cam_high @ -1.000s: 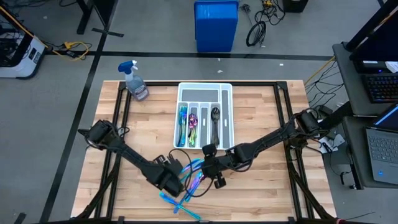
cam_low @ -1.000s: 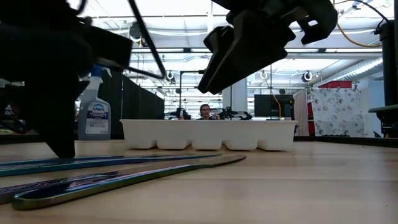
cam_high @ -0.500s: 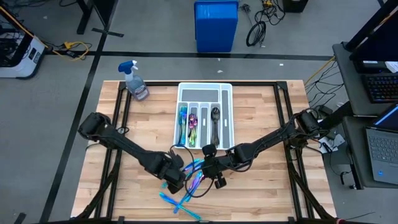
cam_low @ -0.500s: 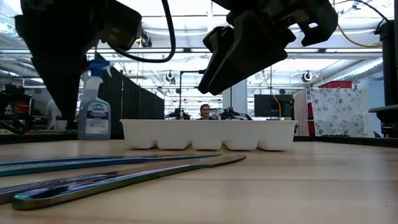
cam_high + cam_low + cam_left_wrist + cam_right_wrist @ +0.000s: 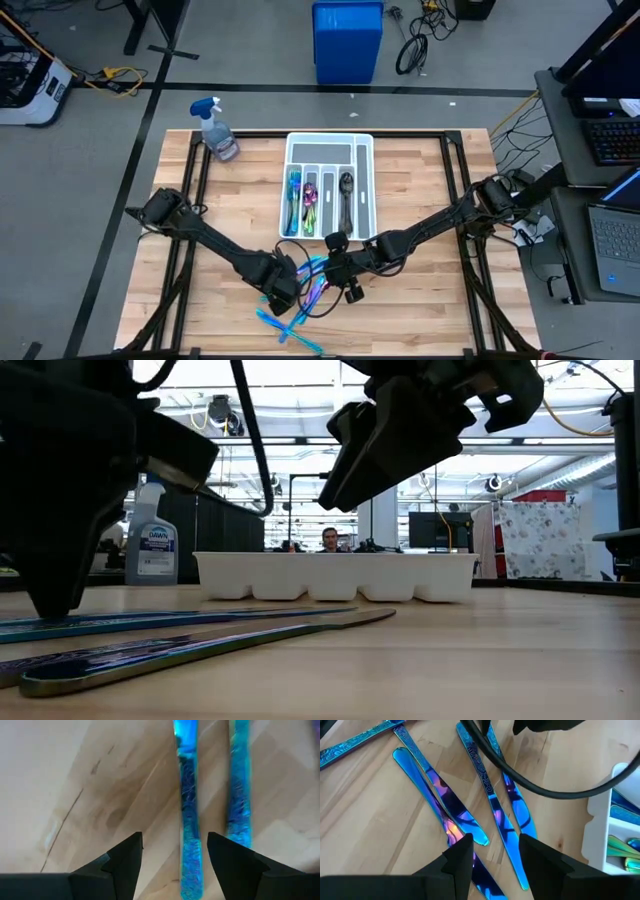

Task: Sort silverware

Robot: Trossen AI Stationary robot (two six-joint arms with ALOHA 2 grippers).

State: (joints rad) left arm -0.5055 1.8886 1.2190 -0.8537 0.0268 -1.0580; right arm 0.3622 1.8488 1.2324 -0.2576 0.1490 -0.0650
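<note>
Iridescent blue knives [image 5: 470, 815] with purple sheen; white tray [image 5: 366, 190]; pale wood table [image 5: 440, 290].

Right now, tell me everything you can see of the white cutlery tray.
The white cutlery tray looks like plastic, a rectangle with rounded corners lying flat at the table's far middle, behind both arms. It has one crosswise compartment at the far end, which looks empty, and long lengthwise slots below it. The slots hold blue-teal forks, rainbow-purple spoons and dark spoons. In the low view its side shows scalloped feet on the wood. No tool touches it.

The spray bottle [image 5: 151, 543] label reads "DAWN".
</note>
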